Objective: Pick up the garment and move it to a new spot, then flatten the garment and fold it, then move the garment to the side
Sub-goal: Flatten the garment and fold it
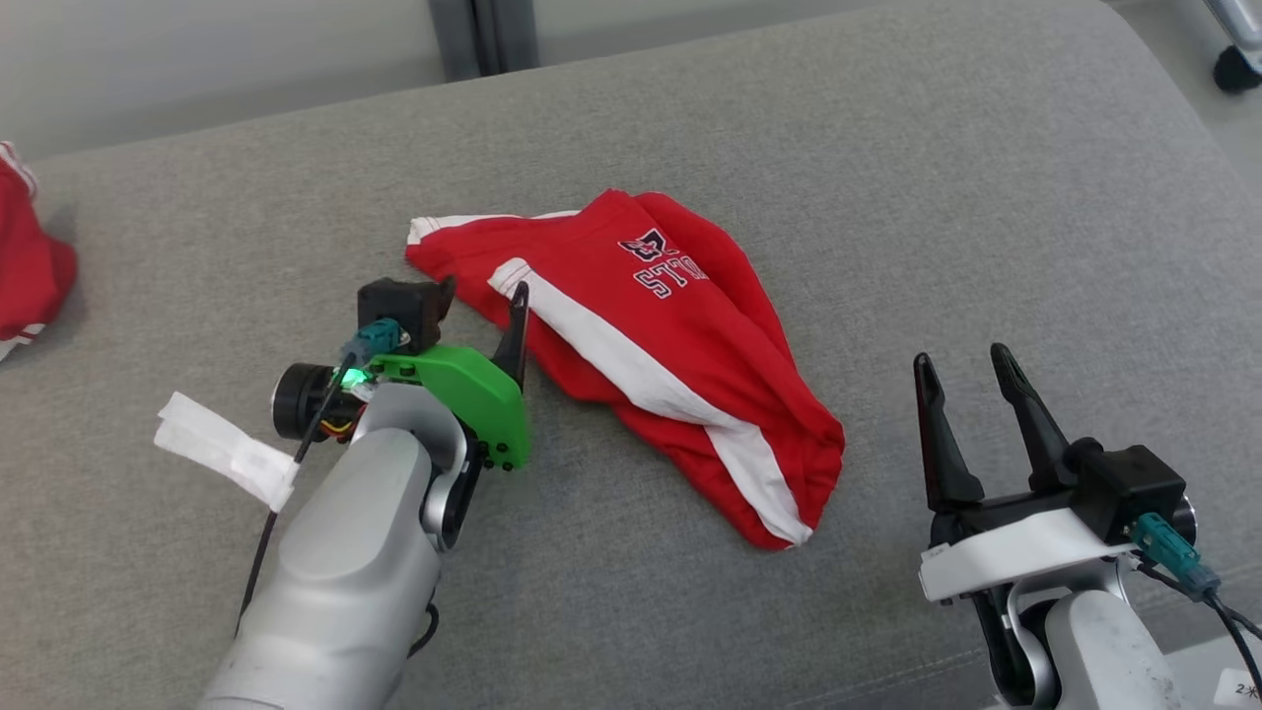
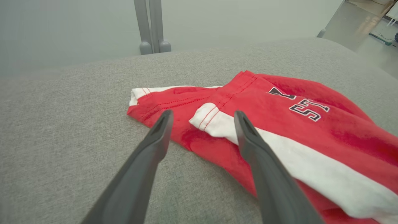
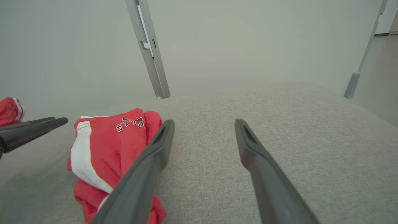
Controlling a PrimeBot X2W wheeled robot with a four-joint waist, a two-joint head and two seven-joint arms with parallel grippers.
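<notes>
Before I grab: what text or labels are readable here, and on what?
"ULLS": navy lettering on the red garment, upside down in the head view; anything before it is not legible.
White tag at the head view's lower right corner: begins "2", rest cut off.
White tape at the head view's left: no writing seen.

Red garment (image 1: 670, 345) — white-striped, dark lettering; crumpled, lying loosely on grey cushion (image 1: 986, 197).
</notes>
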